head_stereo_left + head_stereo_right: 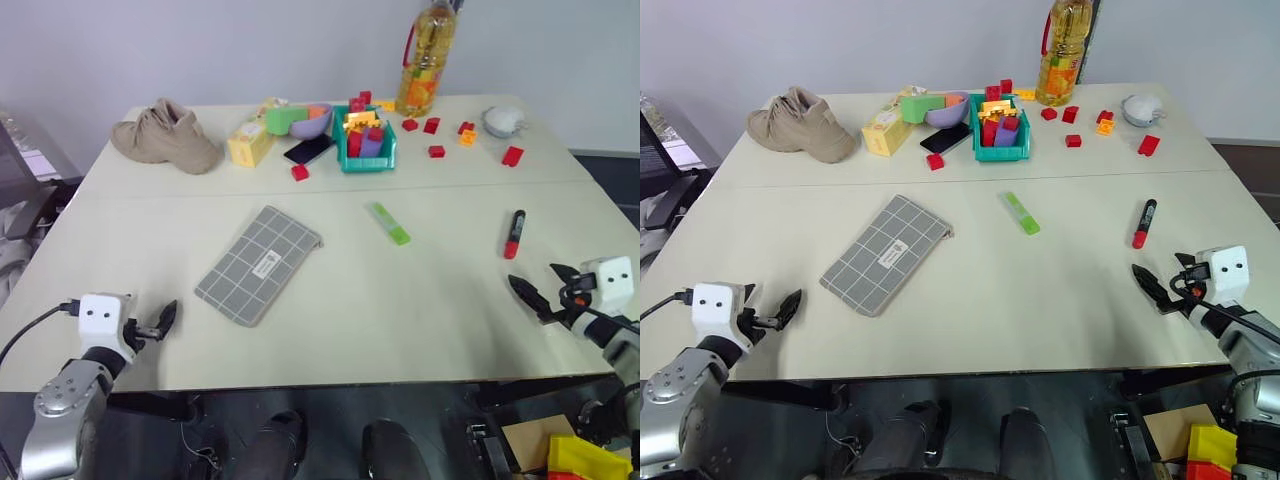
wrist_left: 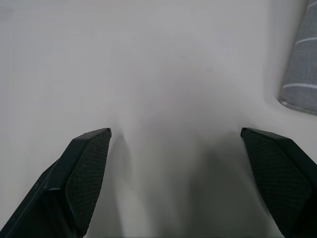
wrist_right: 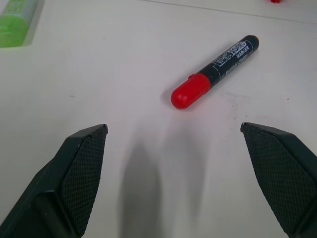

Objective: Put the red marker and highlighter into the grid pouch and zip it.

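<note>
The grid pouch [image 1: 258, 264] lies flat and slanted on the table, left of centre, and its corner [image 2: 302, 64] shows in the left wrist view. Right of centre lies the lime-green highlighter [image 1: 391, 224]. The red marker [image 1: 514, 234], with a black barrel and a red cap, rests near the right edge. My right gripper [image 1: 540, 285] hovers open just in front of the marker [image 3: 215, 71], nothing between its fingers. At the front left edge, short of the pouch, my left gripper [image 1: 160, 322] is open and empty over bare table.
Along the back stand a tan shoe [image 1: 165, 135], a yellow box [image 1: 250, 143], a purple bowl [image 1: 312, 120], a black phone [image 1: 308, 150], a teal bin [image 1: 365, 145] of blocks and an oil bottle [image 1: 428, 55]. Red blocks [image 1: 435, 152] are scattered at the back right.
</note>
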Robot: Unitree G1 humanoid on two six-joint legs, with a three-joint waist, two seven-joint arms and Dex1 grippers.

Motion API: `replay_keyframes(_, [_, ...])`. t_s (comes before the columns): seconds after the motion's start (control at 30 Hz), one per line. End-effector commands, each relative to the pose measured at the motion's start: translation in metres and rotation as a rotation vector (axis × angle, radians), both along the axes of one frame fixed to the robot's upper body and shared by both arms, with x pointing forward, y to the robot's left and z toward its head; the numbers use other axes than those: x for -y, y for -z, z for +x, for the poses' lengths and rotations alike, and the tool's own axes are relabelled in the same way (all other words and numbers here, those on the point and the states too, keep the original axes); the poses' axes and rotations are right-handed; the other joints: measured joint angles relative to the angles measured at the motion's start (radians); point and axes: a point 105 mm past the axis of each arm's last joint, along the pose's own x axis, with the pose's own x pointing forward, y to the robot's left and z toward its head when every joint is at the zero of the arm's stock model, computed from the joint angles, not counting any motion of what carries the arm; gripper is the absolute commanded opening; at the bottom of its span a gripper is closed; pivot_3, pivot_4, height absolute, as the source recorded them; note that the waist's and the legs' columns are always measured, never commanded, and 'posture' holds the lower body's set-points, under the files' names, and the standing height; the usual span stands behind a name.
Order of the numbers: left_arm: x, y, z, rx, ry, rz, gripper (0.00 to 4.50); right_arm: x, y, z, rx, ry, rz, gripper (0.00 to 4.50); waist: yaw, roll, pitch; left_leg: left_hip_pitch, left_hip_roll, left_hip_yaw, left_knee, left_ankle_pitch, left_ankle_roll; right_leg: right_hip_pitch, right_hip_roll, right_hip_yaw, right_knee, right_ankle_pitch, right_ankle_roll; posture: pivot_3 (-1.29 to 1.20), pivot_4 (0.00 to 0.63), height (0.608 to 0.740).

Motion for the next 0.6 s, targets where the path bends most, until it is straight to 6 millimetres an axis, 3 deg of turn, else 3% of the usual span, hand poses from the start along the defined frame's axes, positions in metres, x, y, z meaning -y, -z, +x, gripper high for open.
replay_keyframes(0.03, [-0.002,-0.011,-0.003,0.04,0.012,0.014,4.5,0.0,-0.012,0.003,0.049,-0.008,-0.009,4.46,0.0,0.0,0.0,0.0,0.0,0.0,0.0,0.0,0.0,0.0,0.0,0.0,0.0,0.0,0.0,0.0,0.15,0.74])
replay_keyframes(0.3, [-0.004,-0.016,0.0,0.067,-0.002,-0.012,4.5,-0.019,-0.024,0.011,0.08,-0.085,0.014,4.46,0.0,0.0,0.0,0.0,0.0,0.0,0.0,0.0,0.0,0.0,0.0,0.0,-0.001,0.0,0.0,0.0,0.15,0.74])
replay_keyframes(0.43, [0.001,-0.015,-0.004,0.085,0.013,-0.012,4.5,-0.063,-0.04,0.02,0.106,-0.267,0.058,4.46,-0.005,0.0,0.0,0.0,0.001,0.0,0.0,0.0,0.0,0.0,0.0,0.0,-0.001,0.0,0.0,0.0,0.15,0.74])
replay_keyframes(0.53, [0.01,-0.015,-0.008,0.11,0.044,-0.01,4.5,-0.122,-0.052,0.029,0.125,-0.469,0.099,3.64,-0.013,0.0,0.0,0.0,0.005,0.002,-0.001,0.0,0.0,-0.001,0.001,0.0,-0.002,0.001,-0.002,0.0,0.15,0.74])
replay_keyframes(0.6, [0.013,-0.016,-0.009,0.121,0.054,-0.013,4.5,-0.141,-0.057,0.033,0.139,-0.519,0.12,2.59,-0.008,0.0,0.0,0.0,0.006,0.002,-0.001,0.0,0.0,-0.001,0.002,0.0,-0.003,0.001,-0.002,0.0,0.15,0.74])
